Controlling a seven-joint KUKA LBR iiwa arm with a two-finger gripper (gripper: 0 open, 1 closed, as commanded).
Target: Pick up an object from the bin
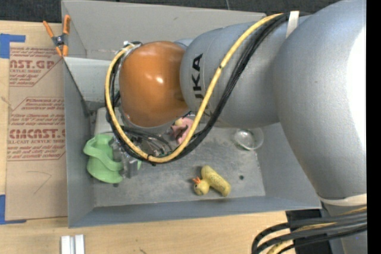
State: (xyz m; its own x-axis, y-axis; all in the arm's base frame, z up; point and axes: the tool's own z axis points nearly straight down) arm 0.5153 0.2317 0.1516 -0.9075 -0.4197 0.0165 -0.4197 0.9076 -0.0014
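Closest to the lens: grey arm (309, 86), reaching in from 3 o'clock and covering most of the bin (80, 187). Its orange wrist cover (152, 83) sits over bin centre.

Now left to right.
- Green soft-looking lump (100, 159): on the floor at 8 o'clock, near the left wall.
- Pincer (128, 162): just beside the lump on its 3 o'clock side, low, under the orange cover. Contact can't be confirmed. You can't tell whether the pincer is spread or pressed together, because the cover and cables (178, 151) hide it. Nothing seen pinched.
- Pink piece (181, 127): peeks out under the wrist, near centre.
- Yellow duck-like toy (211, 181): lies free at 5 o'clock, well apart from the pincer.
- Clear rounded piece (247, 140): at 4 o'clock, by the arm.

Progress, my call: the arm is down in the bin and the green lump is the likeliest pick, but no grasp shows and nothing is lifted. Left for you: close on it, lift clear.
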